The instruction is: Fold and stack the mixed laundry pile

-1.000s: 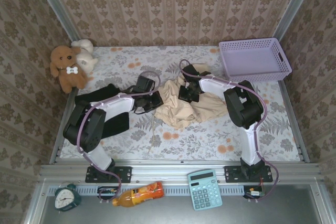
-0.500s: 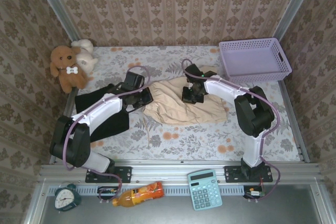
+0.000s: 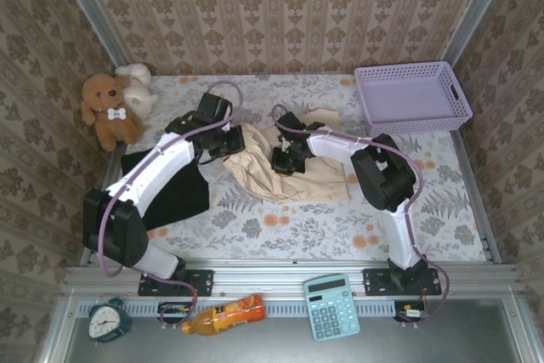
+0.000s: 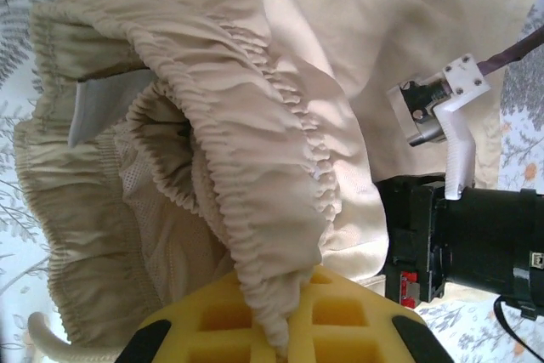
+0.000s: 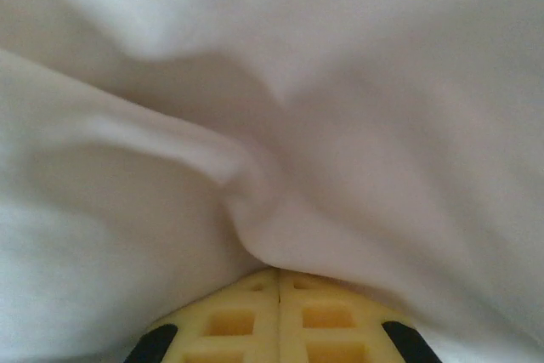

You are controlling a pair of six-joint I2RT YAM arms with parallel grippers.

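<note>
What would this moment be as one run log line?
left gripper: shut on beige garment | right gripper: shut on beige garment | black garment: on table

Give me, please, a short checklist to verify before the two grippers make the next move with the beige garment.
1. The left gripper is shut on the elastic edge of the beige garment: ok.
2. The right gripper is shut on a fold of the same garment: ok.
3. The beige garment lies flat: not ok, it is bunched and wrinkled.
4. Each grip holds one layer only: cannot tell.
5. The black garment is free of both grips: ok, it lies on the table under the left arm.
6. The basket is apart from both garments: ok.
</note>
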